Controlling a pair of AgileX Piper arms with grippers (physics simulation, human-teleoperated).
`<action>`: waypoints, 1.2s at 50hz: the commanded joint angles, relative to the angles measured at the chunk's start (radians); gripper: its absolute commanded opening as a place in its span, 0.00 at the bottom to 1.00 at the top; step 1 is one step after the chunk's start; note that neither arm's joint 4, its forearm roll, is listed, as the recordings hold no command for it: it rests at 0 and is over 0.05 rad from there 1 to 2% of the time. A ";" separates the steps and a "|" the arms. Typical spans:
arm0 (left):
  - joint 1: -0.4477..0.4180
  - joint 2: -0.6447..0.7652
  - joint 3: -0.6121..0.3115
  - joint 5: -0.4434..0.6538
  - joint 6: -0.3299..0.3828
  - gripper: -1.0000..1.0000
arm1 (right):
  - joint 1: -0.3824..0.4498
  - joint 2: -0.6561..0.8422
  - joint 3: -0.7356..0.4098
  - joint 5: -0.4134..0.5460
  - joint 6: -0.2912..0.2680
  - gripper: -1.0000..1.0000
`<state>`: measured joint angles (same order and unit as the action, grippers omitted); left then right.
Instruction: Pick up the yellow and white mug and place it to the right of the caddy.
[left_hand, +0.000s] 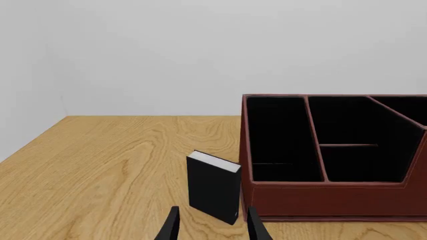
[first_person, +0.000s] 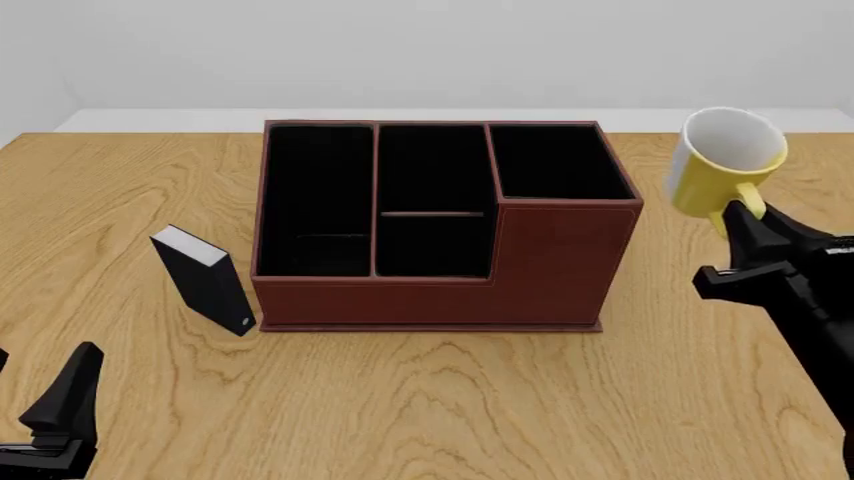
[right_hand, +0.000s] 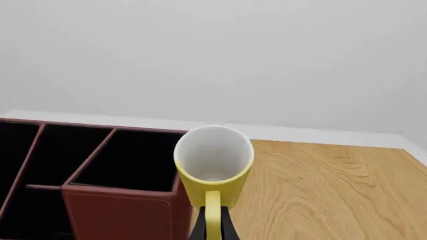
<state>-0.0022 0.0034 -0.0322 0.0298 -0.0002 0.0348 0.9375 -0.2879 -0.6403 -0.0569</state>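
The yellow and white mug (first_person: 721, 165) hangs in the air to the right of the caddy (first_person: 441, 225), tilted so its white inside faces the camera. My right gripper (first_person: 742, 222) is shut on the mug's yellow handle. In the right wrist view the mug (right_hand: 213, 165) sits just ahead of the fingers, beside the caddy's tall section (right_hand: 127, 200). My left gripper (first_person: 34, 425) is open and empty, low at the front left. In the left wrist view its fingers (left_hand: 252, 227) point at a small black block.
A small black book-like block (first_person: 204, 280) stands upright just left of the caddy's front left corner; it also shows in the left wrist view (left_hand: 213, 186). Bare wooden table (first_person: 694, 380) lies to the right of the caddy.
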 joint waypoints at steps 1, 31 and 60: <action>0.000 0.000 0.001 -0.001 -0.001 1.00 | -0.007 0.047 0.011 -0.049 0.011 0.00; 0.001 0.001 0.001 -0.004 -0.006 1.00 | -0.022 0.149 0.050 -0.151 0.012 0.00; 0.000 0.000 0.001 -0.001 0.000 1.00 | -0.028 0.254 0.067 -0.236 0.033 0.00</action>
<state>-0.0023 0.0036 -0.0314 0.0289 -0.0004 0.0089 1.1629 -0.2232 -0.8486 -0.0418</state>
